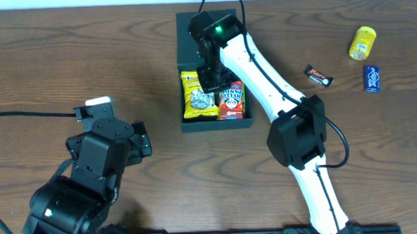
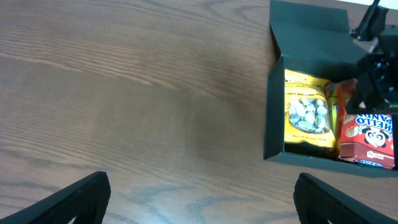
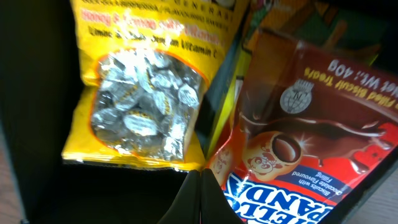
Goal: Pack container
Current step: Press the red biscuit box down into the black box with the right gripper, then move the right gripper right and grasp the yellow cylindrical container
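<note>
Fingertips of the right gripper sit pressed together along a thin seam with nothing caught between them, low inside the container. They hang just above the gap between a yellow bag of foil-wrapped sweets and a red Hello Panda biscuit pack. From overhead the 2 packs lie side by side in the box, yellow toward 9 o'clock and red toward 3 o'clock. The left wrist view shows a yellow-green edge standing between them, though I cannot tell what it belongs to. The dark box rests at 12 o'clock on the wooden table, its flap lid thrown back on the far side. The right arm's white links run from it toward 5 o'clock.

The left gripper is spread wide over bare wood, holding nothing, with its arm hunched at 8 o'clock. At 2 o'clock, well apart from the box, lie a small dark candy bar, a yellow snack pack and a blue wrapper.
</note>
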Tool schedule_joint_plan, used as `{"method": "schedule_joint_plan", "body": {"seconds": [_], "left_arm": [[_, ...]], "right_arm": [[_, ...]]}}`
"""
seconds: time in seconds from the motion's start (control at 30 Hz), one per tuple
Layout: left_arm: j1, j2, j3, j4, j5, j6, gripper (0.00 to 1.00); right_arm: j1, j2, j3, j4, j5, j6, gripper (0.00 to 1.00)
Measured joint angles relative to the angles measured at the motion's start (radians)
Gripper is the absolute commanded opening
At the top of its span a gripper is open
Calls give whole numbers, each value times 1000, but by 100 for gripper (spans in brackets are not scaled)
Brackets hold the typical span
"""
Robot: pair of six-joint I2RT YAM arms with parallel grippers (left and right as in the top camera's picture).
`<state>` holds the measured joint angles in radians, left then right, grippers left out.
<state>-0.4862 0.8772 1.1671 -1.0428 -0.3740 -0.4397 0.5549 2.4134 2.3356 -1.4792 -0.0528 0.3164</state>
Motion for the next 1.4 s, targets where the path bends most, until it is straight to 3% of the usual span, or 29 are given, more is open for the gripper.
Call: {"method": "schedule_joint_plan", "body": {"seconds": [1.0,1.4], "left_arm": [[0,0,0,0,0,0,95],[0,0,0,0,0,0,95]], "right_arm": [[-24,2,-27,-61,64,-6,1],[-62,-36,157,5,22,-6,2]]}}
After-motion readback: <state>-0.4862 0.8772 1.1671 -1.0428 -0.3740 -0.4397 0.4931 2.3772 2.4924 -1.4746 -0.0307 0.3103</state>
